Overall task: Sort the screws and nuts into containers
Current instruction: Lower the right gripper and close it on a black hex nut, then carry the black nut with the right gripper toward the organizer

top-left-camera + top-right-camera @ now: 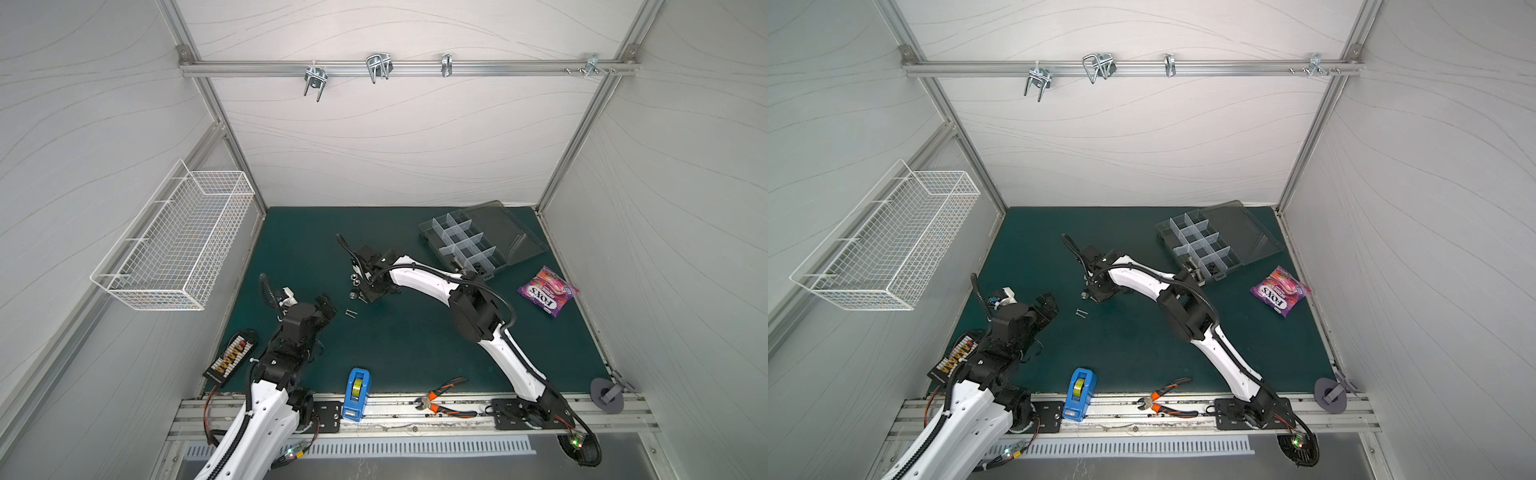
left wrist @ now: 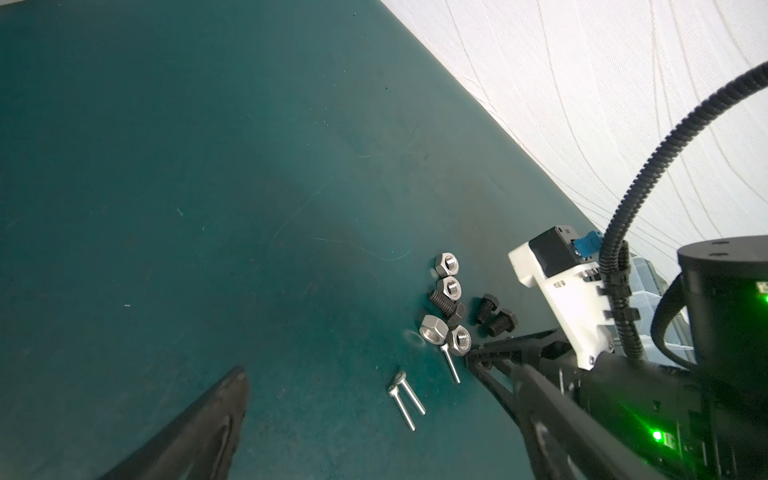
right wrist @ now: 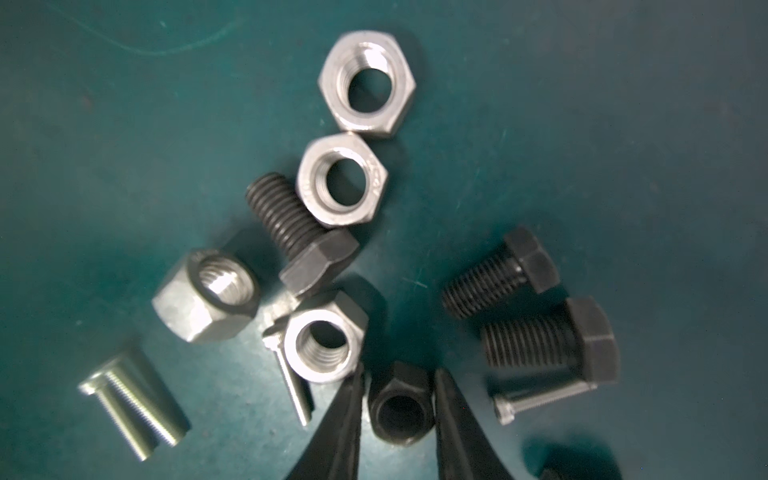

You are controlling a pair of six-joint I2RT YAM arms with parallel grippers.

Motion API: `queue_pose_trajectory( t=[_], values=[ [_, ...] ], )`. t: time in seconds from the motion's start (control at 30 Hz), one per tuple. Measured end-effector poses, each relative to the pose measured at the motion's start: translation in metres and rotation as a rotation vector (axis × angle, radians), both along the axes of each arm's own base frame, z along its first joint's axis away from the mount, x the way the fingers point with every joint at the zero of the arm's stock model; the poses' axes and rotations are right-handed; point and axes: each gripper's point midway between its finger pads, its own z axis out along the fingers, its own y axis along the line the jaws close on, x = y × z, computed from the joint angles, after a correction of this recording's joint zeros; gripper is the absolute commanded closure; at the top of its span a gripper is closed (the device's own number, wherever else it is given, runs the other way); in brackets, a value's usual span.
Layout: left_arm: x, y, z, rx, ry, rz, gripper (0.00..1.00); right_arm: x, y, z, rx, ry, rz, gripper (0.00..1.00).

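**work position.** the loose fasteners lie in one cluster on the green mat [image 1: 415, 353], just toward 10 o'clock of its centre in both top views. the containers [image 1: 461, 237], compartments of a clear organizer box with its lid folded open, sit at 2 o'clock, well apart from the cluster. the compartments nearest 6 o'clock already hold a few pieces.

**gripper state.** the right gripper [image 3: 400, 370] is down on the cluster with one finger on each side of a black nut [image 3: 399, 409]. the nut rests on the mat, and it cannot be told whether the fingers press it yet. the left gripper [image 1: 327, 306] hangs at 9 o'clock, jaws spread wide, holding nothing.

**materials.** the nuts are threaded hexagonal rings: four bright silver nuts [image 3: 368, 83] with smooth faces, plus the matte black one. the screws are black hex-head bolts [image 3: 503, 270] with coarse thread and thin silver screws [image 3: 133, 411] with small heads.

**handling, as judged.**
- every piece is rigid metal, dense for its size, probably slick, and not fragile.
- the nut should be gripped across two opposite flats. a grip on its corners is likely to let it twist or squirt out.
- round shanks can roll.
- neighbouring pieces touch, so a lift may drag one along.
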Motion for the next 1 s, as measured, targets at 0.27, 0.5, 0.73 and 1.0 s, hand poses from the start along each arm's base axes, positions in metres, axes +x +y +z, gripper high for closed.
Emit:
queue_pose_trajectory(
  t=[0.27,0.5,0.73,1.0],
  values=[
    [0.0,0.0,0.0,0.0,-0.001,0.0,0.0,-0.002,-0.006,-0.001,-0.006,-0.017,0.002,0.84],
    [0.0,0.0,0.002,-0.002,-0.009,0.001,0.0,-0.008,-0.016,-0.001,-0.019,-0.011,-0.001,0.93],
    [0.0,0.001,0.003,-0.001,-0.012,0.003,0.0,-0.028,-0.044,0.001,-0.062,0.029,-0.016,0.99],
    [0.0,0.0,0.001,0.0,-0.006,0.002,0.0,-0.039,-0.067,0.021,-0.07,0.037,-0.041,1.0]
  ],
)
